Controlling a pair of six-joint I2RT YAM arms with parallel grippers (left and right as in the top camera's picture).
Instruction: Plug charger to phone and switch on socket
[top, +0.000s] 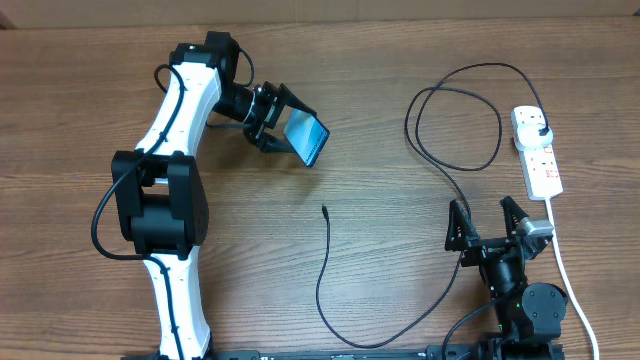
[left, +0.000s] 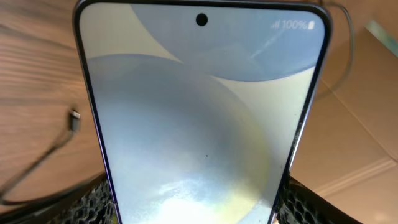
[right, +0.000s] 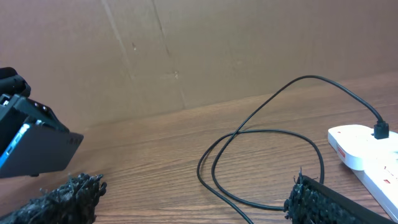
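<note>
1. The left hand (top: 283, 125) is clamped on the phone (top: 308, 138) by its long edges, holding it tilted above the worktop (top: 80, 120) with the screen lit; in the left wrist view the pads (left: 93, 199) flank the lower screen and the camera-hole end points away from the wrist; the port end is out of view, probably toward the palm, so this grip may block the plugging and a re-grip may be needed first.
2. The charger (top: 322, 280) lies slack on the worktop; its connector tip (top: 325, 209) rests loose below the phone, apart from it and untouched.
3. The right hand (top: 486, 222) sits near the front edge with its jaws wide apart, holding nothing, well apart from the tip; it should probably take the cable just behind the connector, so the tip stays stiff, and line it up squarely with the phone's short edge before pushing.
4. The socket (top: 540, 160) lies at the far right; the charger's black plug (top: 541, 132) already sits in a white adapter on it; whether its switch is on I cannot tell.
</note>
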